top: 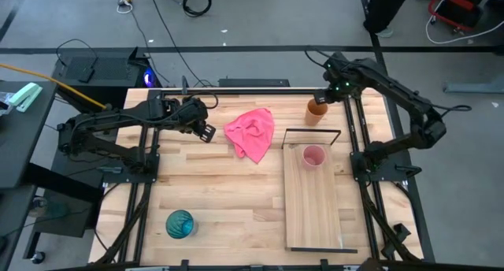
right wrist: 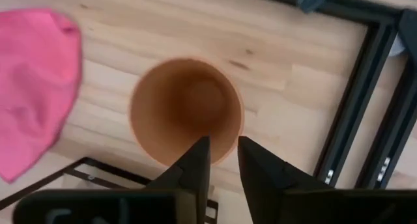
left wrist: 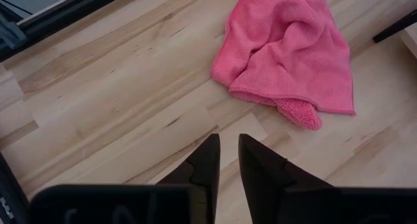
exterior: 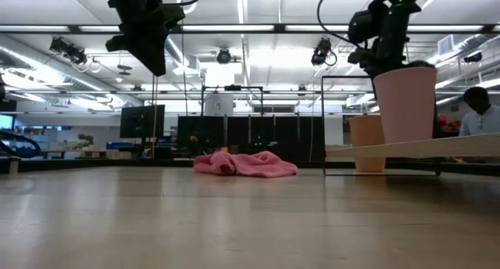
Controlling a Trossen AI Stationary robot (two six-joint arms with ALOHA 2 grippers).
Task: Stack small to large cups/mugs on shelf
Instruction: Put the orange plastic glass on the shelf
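Down at the front left of the table: teal cup (top: 179,224), standing alone, far from everything else. Farther back on the left: left gripper (top: 208,132), up in the air, fingers (left wrist: 207,160) almost closed with just a thin gap, holding nothing. Just to its right: pink cloth (top: 251,133), lying crumpled on the wood. Next over: shelf (top: 313,216), a long light board with a thin black wire frame (top: 312,131) at its far end. Sitting on that far end of the board: pink cup (top: 313,157), upright. Right behind the wire frame, on the table itself: orange-brown cup (top: 316,111), upright. Straight above it: right gripper (right wrist: 223,154), fingers (right wrist: 198,155) close together over the rim nearest the board, gripping nothing.
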